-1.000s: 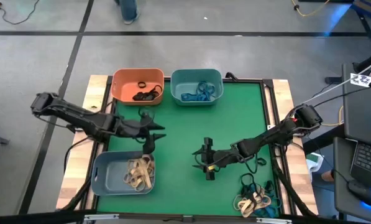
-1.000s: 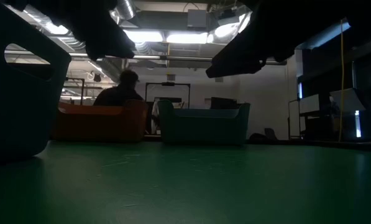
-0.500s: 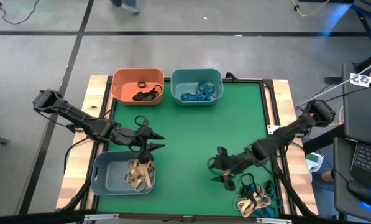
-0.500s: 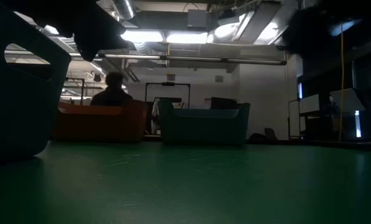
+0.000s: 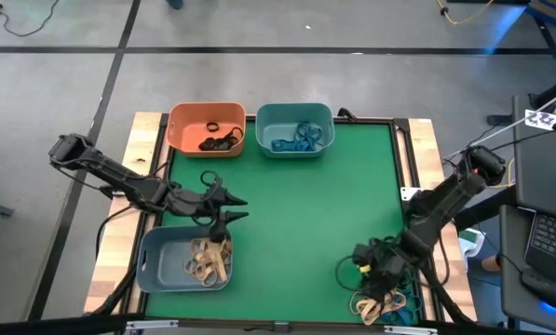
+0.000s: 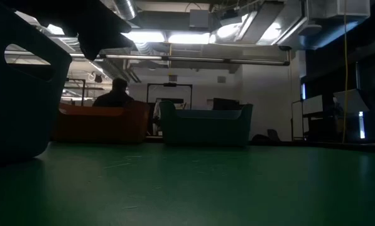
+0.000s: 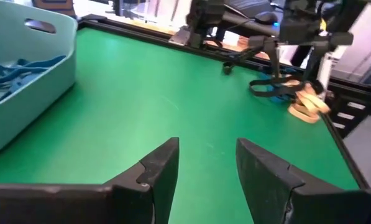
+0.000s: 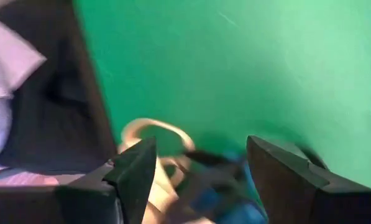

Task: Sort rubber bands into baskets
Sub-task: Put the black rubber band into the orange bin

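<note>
**Both grippers empty; right one over the loose pile, left one at the grey-blue basket**

Table: green mat (image 5: 296, 205) in a black frame.

Baskets, high view, clock positions taken from mat centre:
- orange basket (image 5: 179, 122) at about 11 o'clock, black rubber bands (image 5: 218, 141) inside.
- teal basket (image 5: 268, 116) at 12 o'clock, just beside the orange one, blue rubber bands (image 5: 298, 137) inside.
- grey-blue basket (image 5: 158, 259) at about 8 o'clock, tan rubber bands (image 5: 208, 260) inside.

Unsorted pile (image 5: 382, 298) of tan, blue and dark bands lies at about 5 o'clock, near the mat's corner. In the right wrist view a tan loop (image 8: 149, 127) and blue bands (image 8: 217, 193) sit directly ahead of the fingers.

Right gripper (image 5: 349, 271): at the pile's 10 o'clock edge, jaws spread wide, nothing between them. Right wrist view confirms: the two dark fingers (image 8: 132, 174) stand apart with bare mat and bands showing in the gap.

Left gripper (image 5: 234, 208): at about 9 o'clock, over the grey-blue basket's far right corner, jaws parted, holding nothing. Left wrist view shows its fingers (image 7: 160, 171) apart over plain green mat, the teal basket (image 7: 23, 81) to one side and the right arm with the pile (image 7: 297, 99) farther off.

Low view: orange basket (image 6: 102, 122) and teal basket (image 6: 206, 124) stand across the mat; a person (image 6: 115, 94) shows behind the orange one.
</note>
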Controlling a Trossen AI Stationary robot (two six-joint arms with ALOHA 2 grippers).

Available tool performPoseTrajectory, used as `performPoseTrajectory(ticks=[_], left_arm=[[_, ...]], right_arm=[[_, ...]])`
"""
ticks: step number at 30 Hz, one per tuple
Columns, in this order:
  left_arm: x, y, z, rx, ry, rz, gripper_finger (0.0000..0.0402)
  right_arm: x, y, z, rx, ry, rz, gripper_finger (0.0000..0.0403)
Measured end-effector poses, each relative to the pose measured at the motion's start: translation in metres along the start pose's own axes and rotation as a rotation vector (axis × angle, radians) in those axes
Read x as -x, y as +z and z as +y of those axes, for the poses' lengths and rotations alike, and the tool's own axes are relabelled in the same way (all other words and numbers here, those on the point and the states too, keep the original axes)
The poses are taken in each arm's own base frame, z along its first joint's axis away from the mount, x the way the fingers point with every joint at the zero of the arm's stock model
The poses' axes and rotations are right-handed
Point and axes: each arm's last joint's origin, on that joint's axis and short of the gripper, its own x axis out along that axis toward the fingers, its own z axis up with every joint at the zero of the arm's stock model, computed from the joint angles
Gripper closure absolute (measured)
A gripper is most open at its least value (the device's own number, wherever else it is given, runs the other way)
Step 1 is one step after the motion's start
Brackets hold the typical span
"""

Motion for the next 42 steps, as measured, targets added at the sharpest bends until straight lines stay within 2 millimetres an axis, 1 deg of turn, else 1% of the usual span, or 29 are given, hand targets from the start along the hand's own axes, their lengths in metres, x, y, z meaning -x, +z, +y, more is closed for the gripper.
performPoseTrajectory(ticks=[5,11,15,17,19,21,26,29,30,31,33,36,40,42], left_arm=[[0.000,0.000,0.001,0.001,0.022,-0.008,0.0245],[0.000,0.000,0.001,0.000,0.022,-0.007,0.0245],[0.000,0.000,0.001,0.000,0.022,-0.007,0.0245],[0.000,0.000,0.001,-0.001,0.022,-0.007,0.0245],[0.000,0.000,0.001,-0.001,0.022,-0.007,0.0245],[0.000,0.000,0.001,-0.006,0.022,-0.007,0.0245],[0.000,0.000,0.001,-0.019,0.022,-0.007,0.0245],[0.000,0.000,0.001,-0.020,0.022,-0.007,0.0245],[0.000,0.000,0.001,-0.020,0.022,-0.007,0.0245],[0.000,0.000,0.001,-0.020,0.022,-0.007,0.0245],[0.000,0.000,0.001,-0.027,0.022,-0.007,0.0245],[0.000,0.000,0.001,-0.027,0.022,-0.007,0.0245],[-0.001,0.001,0.003,-0.025,0.030,-0.009,0.0245],[-0.001,0.001,0.004,-0.020,0.034,-0.010,0.0245]], right_arm=[[-0.002,-0.018,-0.016,-0.108,-0.167,0.068,0.0153],[-0.015,-0.026,-0.041,-0.117,-0.275,0.072,0.0152],[-0.021,-0.029,-0.052,-0.117,-0.303,0.073,0.0153],[-0.025,-0.030,-0.053,-0.118,-0.276,0.066,0.0161],[-0.028,-0.031,-0.056,-0.118,-0.267,0.063,0.0179],[-0.031,-0.033,-0.061,-0.119,-0.276,0.066,0.0207],[-0.033,-0.035,-0.066,-0.115,-0.293,0.052,0.0302],[-0.034,-0.034,-0.066,-0.092,-0.291,0.030,0.0366],[-0.034,-0.033,-0.065,-0.076,-0.284,0.024,0.0384],[-0.034,-0.033,-0.065,-0.057,-0.279,0.016,0.0392],[-0.032,-0.030,-0.061,-0.029,-0.279,-0.015,0.0389],[-0.026,-0.024,-0.050,0.014,-0.276,-0.083,0.0381],[-0.012,-0.013,-0.034,0.080,-0.318,-0.209,0.0396],[-0.005,-0.008,-0.027,0.130,-0.335,-0.284,0.0397]])
